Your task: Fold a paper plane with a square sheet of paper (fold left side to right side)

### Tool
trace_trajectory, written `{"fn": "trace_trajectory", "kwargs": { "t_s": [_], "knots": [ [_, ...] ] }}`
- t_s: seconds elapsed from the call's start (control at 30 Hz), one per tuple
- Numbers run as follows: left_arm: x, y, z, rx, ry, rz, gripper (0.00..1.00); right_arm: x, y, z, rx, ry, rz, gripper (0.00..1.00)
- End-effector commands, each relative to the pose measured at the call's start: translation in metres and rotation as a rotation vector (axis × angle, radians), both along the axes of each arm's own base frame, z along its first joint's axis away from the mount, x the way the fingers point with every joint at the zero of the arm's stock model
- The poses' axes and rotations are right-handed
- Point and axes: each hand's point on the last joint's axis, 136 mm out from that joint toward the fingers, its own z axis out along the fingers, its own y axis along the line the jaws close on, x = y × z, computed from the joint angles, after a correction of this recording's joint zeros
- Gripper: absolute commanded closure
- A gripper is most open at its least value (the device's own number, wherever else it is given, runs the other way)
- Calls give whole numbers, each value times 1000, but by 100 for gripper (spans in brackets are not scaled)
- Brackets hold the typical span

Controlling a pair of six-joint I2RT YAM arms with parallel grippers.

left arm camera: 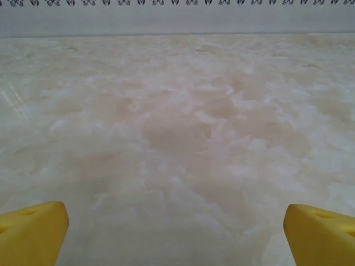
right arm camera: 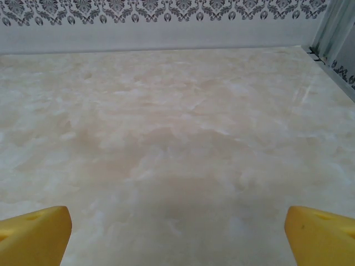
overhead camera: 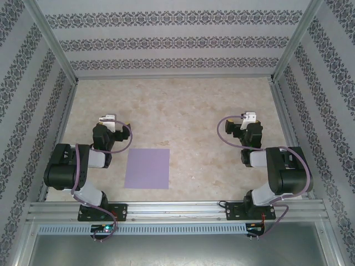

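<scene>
The square sheet of paper [overhead camera: 147,168], plain lavender, lies flat on the table between the two arms, nearer the left one, with no crease showing. A paper plane is out of view. My left gripper [overhead camera: 111,119] sits behind and to the left of the sheet, pointing toward the back wall and apart from the paper. In the left wrist view the left gripper [left arm camera: 175,235] is open, its yellow fingertips [left arm camera: 33,230] wide apart over bare table. My right gripper [overhead camera: 248,118] is far right of the sheet. The right wrist view shows the right gripper [right arm camera: 177,235] open, with nothing between its fingertips [right arm camera: 319,233].
The beige marbled table [overhead camera: 183,111] is walled by patterned panels at the back [overhead camera: 172,41] and both sides. An aluminium rail [overhead camera: 177,210] carrying the arm bases runs along the near edge, just in front of the sheet.
</scene>
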Motion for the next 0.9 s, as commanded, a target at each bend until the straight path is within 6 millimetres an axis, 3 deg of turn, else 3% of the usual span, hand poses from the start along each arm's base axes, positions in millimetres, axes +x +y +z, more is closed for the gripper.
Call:
{"fn": "trace_trajectory", "kwargs": {
  "t_s": [0.0, 0.87],
  "knots": [
    [3, 4, 3, -3, -3, 7, 1, 5, 1, 10, -13, -34, -2, 2],
    [0, 9, 8, -8, -32, 39, 1, 4, 1, 12, -7, -40, 1, 2]
  ]
}}
